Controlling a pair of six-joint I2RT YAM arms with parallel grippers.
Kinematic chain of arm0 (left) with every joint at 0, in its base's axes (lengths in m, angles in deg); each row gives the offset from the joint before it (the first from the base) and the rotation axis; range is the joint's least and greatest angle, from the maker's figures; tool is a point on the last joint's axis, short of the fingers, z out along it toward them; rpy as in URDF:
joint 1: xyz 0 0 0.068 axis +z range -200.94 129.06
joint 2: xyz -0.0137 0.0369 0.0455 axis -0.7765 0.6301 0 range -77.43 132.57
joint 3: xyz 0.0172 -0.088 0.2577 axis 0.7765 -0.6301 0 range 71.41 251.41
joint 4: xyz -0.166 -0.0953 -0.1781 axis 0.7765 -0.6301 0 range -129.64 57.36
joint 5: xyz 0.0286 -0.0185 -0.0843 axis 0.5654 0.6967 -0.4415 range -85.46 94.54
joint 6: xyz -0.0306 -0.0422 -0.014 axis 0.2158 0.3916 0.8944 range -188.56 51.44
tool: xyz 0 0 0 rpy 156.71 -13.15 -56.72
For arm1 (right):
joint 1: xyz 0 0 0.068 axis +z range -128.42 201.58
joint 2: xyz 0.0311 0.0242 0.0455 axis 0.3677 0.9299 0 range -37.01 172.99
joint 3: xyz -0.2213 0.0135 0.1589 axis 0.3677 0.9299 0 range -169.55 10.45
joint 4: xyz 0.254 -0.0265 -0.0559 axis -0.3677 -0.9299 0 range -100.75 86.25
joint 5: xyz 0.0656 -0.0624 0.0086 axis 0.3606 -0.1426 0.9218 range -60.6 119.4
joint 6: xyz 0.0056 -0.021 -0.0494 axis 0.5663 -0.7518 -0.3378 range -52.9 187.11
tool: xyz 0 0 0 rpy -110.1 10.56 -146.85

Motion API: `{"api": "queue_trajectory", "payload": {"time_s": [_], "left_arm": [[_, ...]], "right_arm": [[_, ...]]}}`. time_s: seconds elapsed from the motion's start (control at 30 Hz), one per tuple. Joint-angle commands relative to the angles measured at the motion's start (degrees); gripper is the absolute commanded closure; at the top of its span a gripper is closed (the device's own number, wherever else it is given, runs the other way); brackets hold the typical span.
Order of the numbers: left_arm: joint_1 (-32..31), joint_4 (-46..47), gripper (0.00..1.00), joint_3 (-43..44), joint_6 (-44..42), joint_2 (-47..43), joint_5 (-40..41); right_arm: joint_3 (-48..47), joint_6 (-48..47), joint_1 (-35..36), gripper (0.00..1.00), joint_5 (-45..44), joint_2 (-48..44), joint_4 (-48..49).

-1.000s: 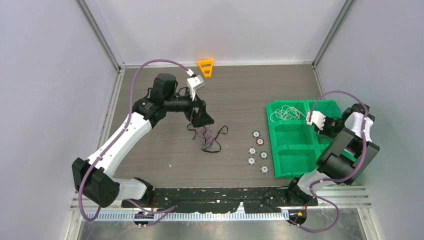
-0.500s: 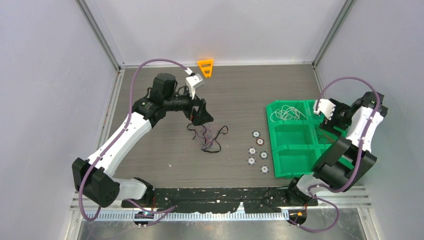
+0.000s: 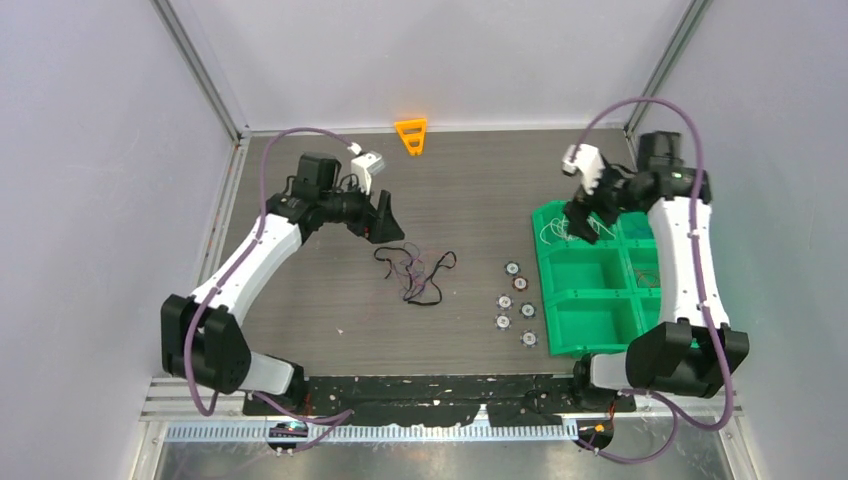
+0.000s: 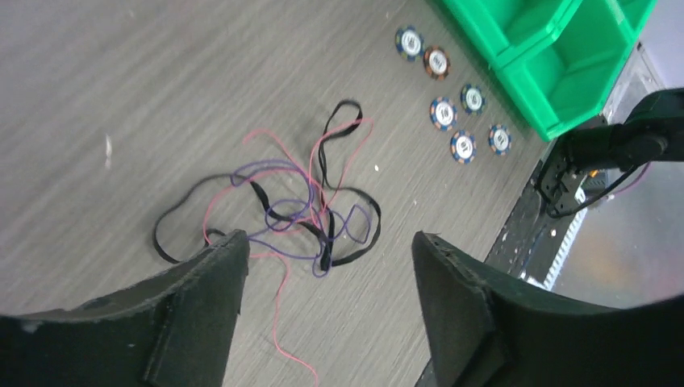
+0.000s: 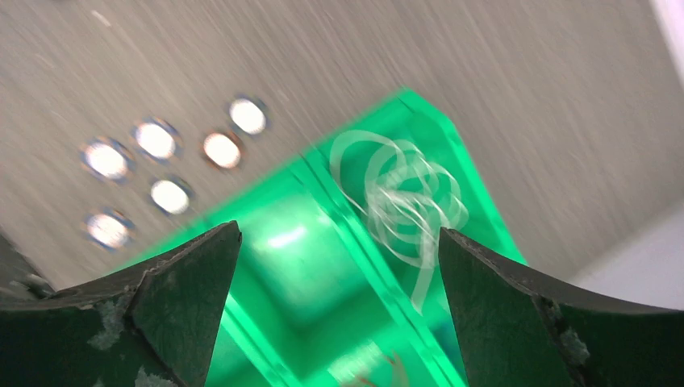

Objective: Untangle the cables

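Observation:
A loose tangle of black, red and purple cables (image 3: 415,272) lies on the table's middle. In the left wrist view the same tangle of cables (image 4: 298,205) lies just past my left gripper (image 4: 329,242), which is open with nothing between its fingers. From above, the left gripper (image 3: 383,216) hangs to the upper left of the tangle, apart from it. A coiled white cable (image 3: 568,230) rests in the back-left compartment of the green tray (image 3: 590,335). My right gripper (image 3: 582,214) hovers open and empty over it, and the white cable (image 5: 403,197) shows blurred between its fingers.
Several poker chips (image 3: 515,300) lie between the tangle and the tray, also seen as the chips (image 4: 456,113) in the left wrist view. An orange triangular piece (image 3: 411,135) stands at the back wall. A thin dark cable (image 3: 648,278) lies in a right-hand tray compartment.
The left gripper moved down and slightly to the left. The right arm swung from the tray's right side to above its back-left compartment, and its jaws opened.

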Motion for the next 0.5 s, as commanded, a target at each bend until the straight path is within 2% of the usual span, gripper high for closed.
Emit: {"api": "queue_trajectory", "payload": {"time_s": [0.0, 0.1, 0.23, 0.47], "left_arm": [[0.68, -1.59, 0.31, -2.57, 0.69, 3.90, -5.75], [0.70, -2.55, 0.41, -2.99, -0.50, 7.33, -5.10], [0.70, -0.33, 0.43, -4.45, -0.61, 10.85, -4.13], [0.06, 2.66, 0.42, -3.37, -0.18, 18.17, -4.65]], "right_arm": [[2.41, 34.02, 15.88, 0.01, 2.64, 0.33, 12.36], [5.57, 43.22, 24.19, 0.07, 2.41, 5.19, 20.28], [7.45, 49.72, 33.60, 0.13, -0.05, 12.73, 27.78], [3.87, 56.99, 39.94, 0.14, -5.38, 25.87, 34.51]]}}
